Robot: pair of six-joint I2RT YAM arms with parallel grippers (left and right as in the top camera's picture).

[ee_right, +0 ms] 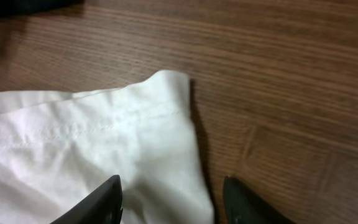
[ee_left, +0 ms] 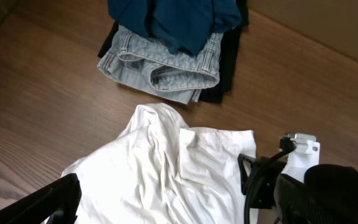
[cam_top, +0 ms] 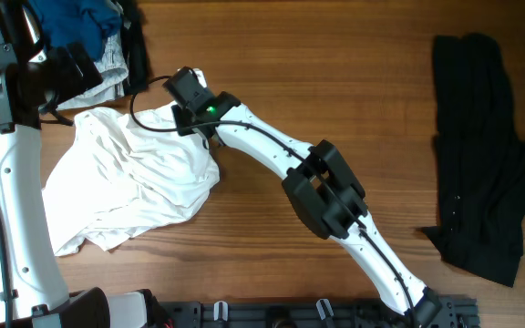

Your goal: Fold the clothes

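The right gripper point(ee_right: 174, 202) is hanging low with its two fingers spread apart and holding nothing. A corner of the white shirt point(cam_top: 135, 178) is lying between and just ahead of them. That hem corner point(ee_right: 166, 81) is showing a stitched seam, flat on the wooden tabletop point(ee_right: 291, 93).

The cloth is looking thin, light and quite limp, bunching into soft wrinkles across its whole spread. It is likely to sag and trail rather than keep any shape, and to slide easily over the smooth wood. The doubled hem at this corner is probably the firmest place to pinch. A bite set a little way in from the edge should keep the fabric from slipping out.

Farther off, the shirt is sprawling crumpled at the left of the tabletop, under the left gripper point(cam_top: 62, 71). That gripper's fingers are wide apart. Lifting one corner alone is likely to drag the rest in a heap, so a second hold along the same edge would help.

Beyond the shirt, jeans point(ee_left: 160, 68) and a blue garment point(ee_left: 179, 22) are sitting piled together. A black garment point(cam_top: 481, 155) is lying well apart at the far right.
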